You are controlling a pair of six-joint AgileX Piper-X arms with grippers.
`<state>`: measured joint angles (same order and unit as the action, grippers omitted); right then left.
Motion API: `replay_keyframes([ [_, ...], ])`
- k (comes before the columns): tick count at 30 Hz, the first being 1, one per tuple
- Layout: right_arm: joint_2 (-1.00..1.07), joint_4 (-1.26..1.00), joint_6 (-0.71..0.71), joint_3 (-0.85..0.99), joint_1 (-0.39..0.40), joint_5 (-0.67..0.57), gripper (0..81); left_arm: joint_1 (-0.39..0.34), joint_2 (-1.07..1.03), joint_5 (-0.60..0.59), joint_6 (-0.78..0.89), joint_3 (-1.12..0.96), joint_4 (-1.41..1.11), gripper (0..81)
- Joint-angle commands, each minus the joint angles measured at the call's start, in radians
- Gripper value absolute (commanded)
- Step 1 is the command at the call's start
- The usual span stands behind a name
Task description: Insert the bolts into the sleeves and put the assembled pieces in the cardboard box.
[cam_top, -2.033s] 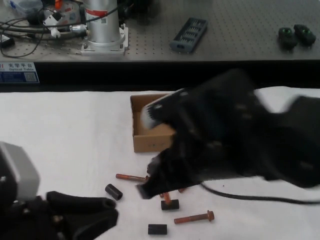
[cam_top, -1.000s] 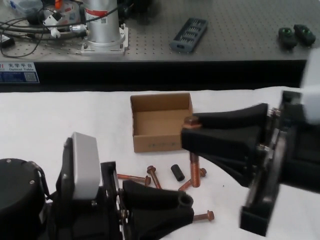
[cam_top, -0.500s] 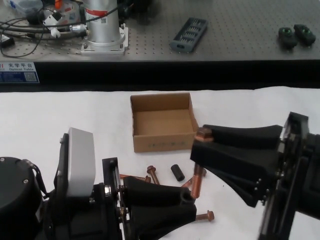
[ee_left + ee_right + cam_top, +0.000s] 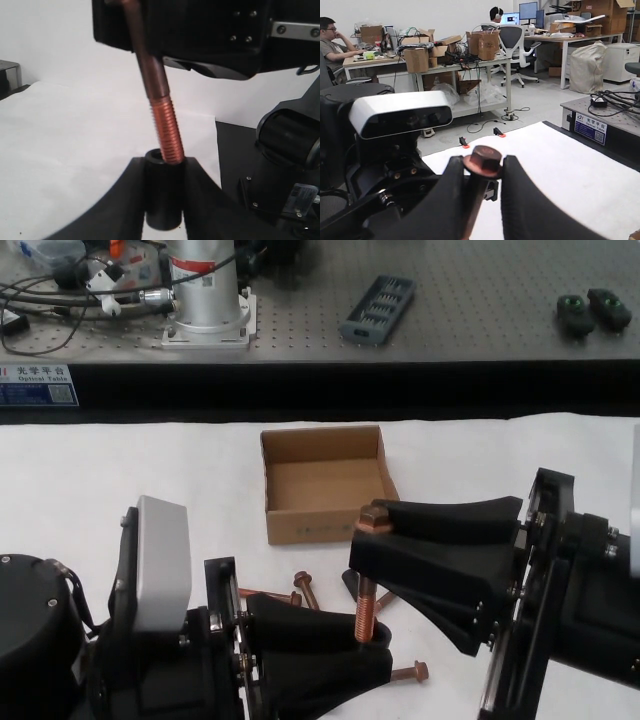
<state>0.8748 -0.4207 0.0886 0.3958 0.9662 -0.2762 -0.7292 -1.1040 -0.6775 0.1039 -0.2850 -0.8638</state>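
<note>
- Now my right gripper (image 4: pixel 482 167) clamps 1 bolt (image 4: pixel 161 120) upright in front of the cardboard box (image 4: pixel 310 528), threads down for entry.
- My left gripper (image 4: pixel 165 175) pinches the sleeve (image 4: pixel 162 210) beneath, bore up to meet it.

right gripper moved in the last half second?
Yes. The right gripper, holding the bolt, shifted leftward in the high view: from past the cardboard box's right front corner to before its front wall, above the sleeve.
</note>
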Motion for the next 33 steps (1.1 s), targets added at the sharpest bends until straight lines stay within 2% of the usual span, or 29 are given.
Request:
replay_keyframes([
  [1, 0.003, -0.01, -0.018, 0.005, 0.003, -0.011, 3.1, -0.004, 0.001, -0.017, 0.008, -0.006, -0.033, 0.7],
  [15, -0.014, -0.002, -0.021, 0.005, -0.004, -0.003, 3.1, -0.004, 0.001, -0.017, 0.008, -0.006, -0.036, 0.7],
  [22, -0.06, 0.079, -0.021, 0.005, -0.037, -0.003, 3.1, -0.004, 0.001, -0.014, 0.008, -0.006, -0.035, 0.7],
  [33, -0.06, 0.122, -0.018, 0.005, -0.039, -0.012, 3.1, -0.004, 0.001, 0.027, 0.03, -0.006, -0.082, 0.7],
])
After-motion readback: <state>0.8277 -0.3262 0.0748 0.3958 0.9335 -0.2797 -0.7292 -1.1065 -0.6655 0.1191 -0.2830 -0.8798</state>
